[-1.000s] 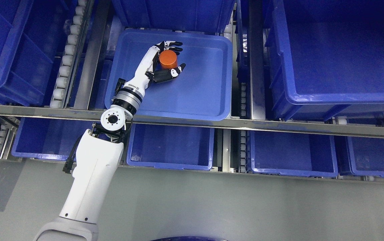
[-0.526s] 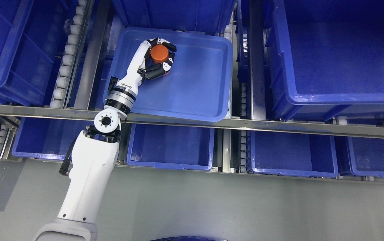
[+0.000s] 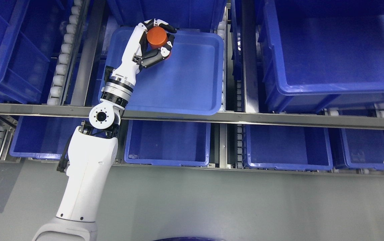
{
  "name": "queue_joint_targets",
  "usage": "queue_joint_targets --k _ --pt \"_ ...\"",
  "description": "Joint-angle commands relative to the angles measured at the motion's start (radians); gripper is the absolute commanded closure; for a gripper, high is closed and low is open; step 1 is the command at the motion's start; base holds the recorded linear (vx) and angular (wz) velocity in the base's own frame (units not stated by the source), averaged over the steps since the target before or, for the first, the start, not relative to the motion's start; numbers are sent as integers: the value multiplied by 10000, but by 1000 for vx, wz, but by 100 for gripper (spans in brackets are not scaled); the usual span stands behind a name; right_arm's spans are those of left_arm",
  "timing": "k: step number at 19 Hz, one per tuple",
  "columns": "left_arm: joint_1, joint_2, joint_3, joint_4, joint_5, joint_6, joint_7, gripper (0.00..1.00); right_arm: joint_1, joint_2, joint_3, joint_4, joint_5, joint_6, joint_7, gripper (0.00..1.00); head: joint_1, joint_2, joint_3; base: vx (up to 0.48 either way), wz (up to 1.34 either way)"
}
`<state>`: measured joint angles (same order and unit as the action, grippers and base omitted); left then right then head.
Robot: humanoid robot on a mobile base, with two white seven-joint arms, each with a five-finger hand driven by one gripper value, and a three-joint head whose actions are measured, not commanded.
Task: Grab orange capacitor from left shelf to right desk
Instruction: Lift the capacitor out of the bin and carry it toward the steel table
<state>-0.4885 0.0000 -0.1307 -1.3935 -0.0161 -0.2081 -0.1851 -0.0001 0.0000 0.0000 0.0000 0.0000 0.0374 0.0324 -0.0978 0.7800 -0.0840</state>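
Note:
The orange capacitor, a short orange cylinder, is held in my left hand above the far left corner of a shallow blue tray on the shelf. The black and white fingers curl over its top and the thumb presses from below. My left arm reaches up from the lower left, across the metal shelf rail. The right arm is out of view.
Deep blue bins fill the shelf: a large one at the right, another at the left, several lower ones under the metal rail. Roller tracks run beside the tray. Grey floor lies below.
The fingers closed around the capacitor, and the hand then carried it up and to the left toward the tray's far corner. The camera view also shifted slightly.

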Motion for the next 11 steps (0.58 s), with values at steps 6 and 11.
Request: queue_joint_targets --k 6,11 --pt "191 174 355 -2355 345 -281 -5 99 139 -175 -107 -337 0 -6 -2 0 0 0 0 -165 -91" --pt "-237 174 310 -2478 345 -526 10 98 139 -175 -107 -337 0 -6 -2 0 0 0 0 -191 -280"
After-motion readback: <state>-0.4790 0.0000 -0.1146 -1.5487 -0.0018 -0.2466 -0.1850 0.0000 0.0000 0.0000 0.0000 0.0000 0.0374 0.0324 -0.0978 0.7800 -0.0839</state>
